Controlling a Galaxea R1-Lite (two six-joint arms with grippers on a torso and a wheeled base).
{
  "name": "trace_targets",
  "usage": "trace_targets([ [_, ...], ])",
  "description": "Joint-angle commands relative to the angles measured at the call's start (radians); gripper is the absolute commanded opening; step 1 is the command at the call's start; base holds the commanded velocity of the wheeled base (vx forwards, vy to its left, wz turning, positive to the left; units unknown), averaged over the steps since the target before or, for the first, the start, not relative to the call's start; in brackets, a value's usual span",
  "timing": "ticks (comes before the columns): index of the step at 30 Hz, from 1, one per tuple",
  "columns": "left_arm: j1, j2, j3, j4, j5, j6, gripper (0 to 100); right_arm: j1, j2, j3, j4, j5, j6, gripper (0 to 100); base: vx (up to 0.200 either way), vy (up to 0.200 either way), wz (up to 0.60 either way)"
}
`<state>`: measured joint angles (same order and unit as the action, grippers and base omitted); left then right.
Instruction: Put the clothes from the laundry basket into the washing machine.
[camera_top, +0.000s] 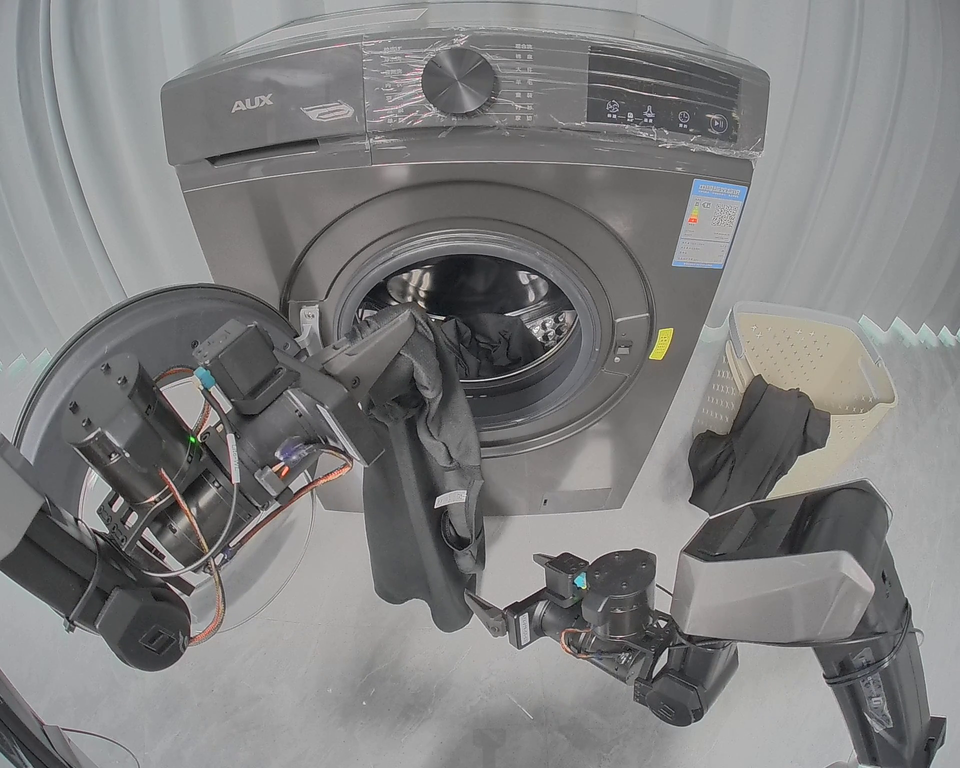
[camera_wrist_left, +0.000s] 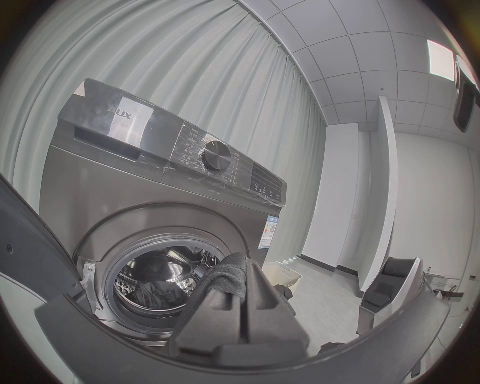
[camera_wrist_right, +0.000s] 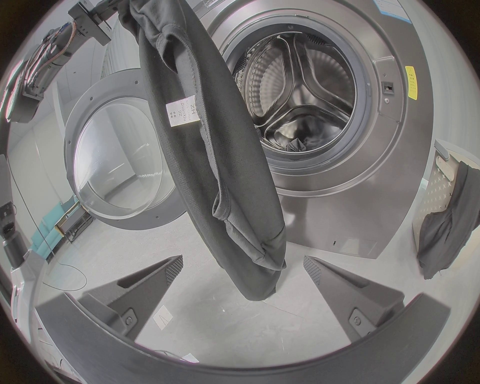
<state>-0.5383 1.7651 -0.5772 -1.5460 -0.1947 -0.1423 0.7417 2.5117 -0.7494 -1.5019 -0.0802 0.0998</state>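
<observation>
Stands before the washing machine (camera_top: 460, 200) with its round door (camera_top: 150, 330) swung wide at far left. Grips a dark grey garment (camera_top: 420, 500) in the left gripper (camera_top: 390, 340), clenched on a bunched upper fold right at the left lip of the drum (camera_top: 500, 290). Lets most of that cloth hang outside, down the machine's front toward the floor, with a white label in sight. Has some dark clothes (camera_top: 495, 345) lying inside the drum. Holds the right gripper (camera_wrist_right: 242, 270) low, just under the hanging hem, spread wide and grasping nothing. Farther right, has the cream laundry basket (camera_top: 850, 370) near the machine's corner, with a black garment (camera_top: 760, 440) draped over its near rim.

Judged mid-load: carrying in hand, too early to let go. Next calls for pushing the left gripper deeper through the opening, probably scooping the loose tail up with the right, to avoid dragging cloth over the lip; then back for the basket's piece.
</observation>
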Motion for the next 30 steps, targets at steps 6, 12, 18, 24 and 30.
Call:
trace_targets([
  [6,-0.002,-0.023,0.013,0.000,0.000,-0.002,0,-0.018,0.099,-0.133,0.006,0.000,-0.002,100,0.000,0.000,0.00],
  [12,-0.002,-0.036,0.025,0.000,-0.002,-0.002,0,-0.044,0.144,-0.217,0.022,-0.001,0.000,100,0.000,0.000,0.00],
  [18,-0.003,-0.039,0.030,-0.002,0.000,-0.002,0,-0.071,0.167,-0.306,0.031,-0.003,0.000,100,0.000,0.000,0.00],
  [24,0.000,-0.036,0.034,-0.002,-0.002,-0.003,0,-0.065,0.174,-0.331,0.035,-0.003,0.000,100,0.000,0.000,0.00],
  [30,-0.002,-0.036,0.034,0.000,-0.002,-0.002,0,-0.051,0.179,-0.358,0.037,-0.003,0.000,100,0.000,0.000,0.00],
])
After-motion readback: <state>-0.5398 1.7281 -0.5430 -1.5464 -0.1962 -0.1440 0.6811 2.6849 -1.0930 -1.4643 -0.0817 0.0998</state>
